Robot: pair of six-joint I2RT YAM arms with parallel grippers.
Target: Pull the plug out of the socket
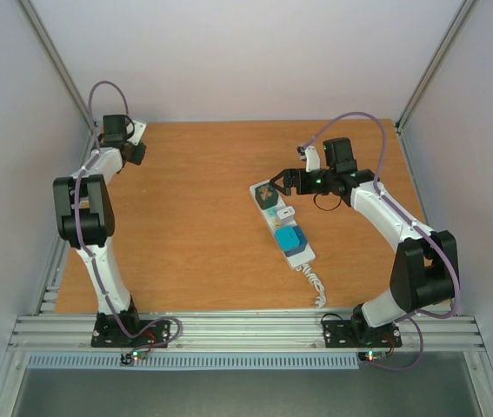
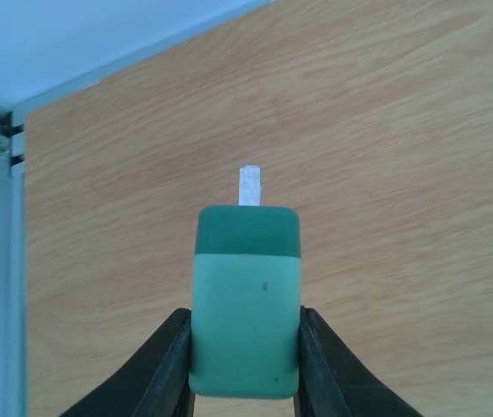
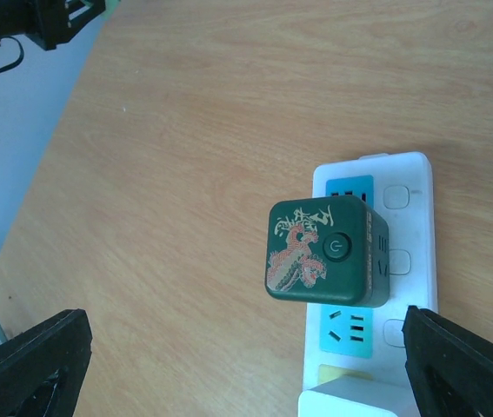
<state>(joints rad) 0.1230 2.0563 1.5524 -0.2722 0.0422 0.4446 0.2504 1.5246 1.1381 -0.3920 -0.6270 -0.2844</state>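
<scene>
The socket (image 1: 283, 228) is a long white power strip lying at the middle right of the wooden table, with its curly cord (image 1: 314, 282) trailing toward me. A dark green cube plug (image 3: 324, 252) with a dragon print sits in its far end, seen also as the cube plug (image 1: 269, 196). A white plug (image 1: 284, 213) and a blue plug (image 1: 289, 238) follow along the strip. My right gripper (image 3: 246, 369) hovers open over the cube, its fingers (image 3: 29, 365) wide apart and touching nothing. At the far left, my left gripper (image 2: 246, 347) is shut on a light green plug (image 2: 246, 304), held above bare wood with its white prong (image 2: 250, 185) pointing away.
Grey walls and metal posts (image 1: 55, 61) close in the table on three sides. The left gripper (image 1: 135, 146) sits near the back left corner. A metal rail (image 1: 246, 328) with both arm bases runs along the near edge. Bare wood (image 1: 194, 217) lies between the arms.
</scene>
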